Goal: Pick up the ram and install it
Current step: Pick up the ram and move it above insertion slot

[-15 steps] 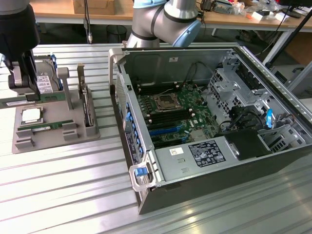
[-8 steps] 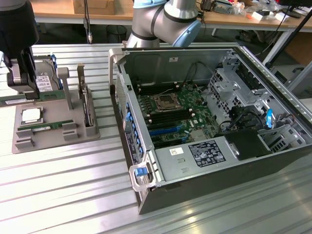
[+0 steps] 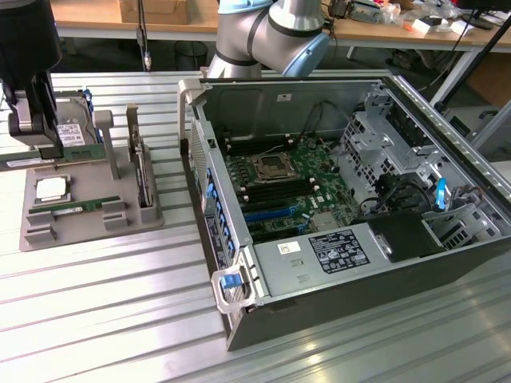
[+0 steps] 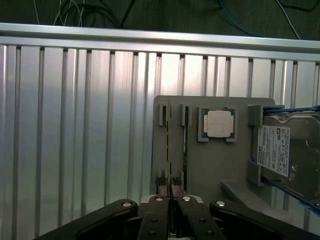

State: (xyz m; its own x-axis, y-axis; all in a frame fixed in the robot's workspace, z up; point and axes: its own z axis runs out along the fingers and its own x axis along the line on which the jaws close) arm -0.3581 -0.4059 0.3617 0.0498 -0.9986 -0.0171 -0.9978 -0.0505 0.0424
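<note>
Hand above tray, ram in its grip

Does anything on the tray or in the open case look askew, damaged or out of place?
Nothing stands out. One ram stick sits straight in its slot on the gray tray, the CPU lies square in its pocket, and the hard drive rests in its holder. The gripper hangs over the tray.

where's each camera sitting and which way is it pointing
Wrist view: on the wrist, facing down past the hand onto the tray.
Exterior view: off the arm, raised, looking down on table, tray holding one ram stick, and open computer case; arm and hand show.
Shared: tray, CPU chip, hard drive, hand.
</note>
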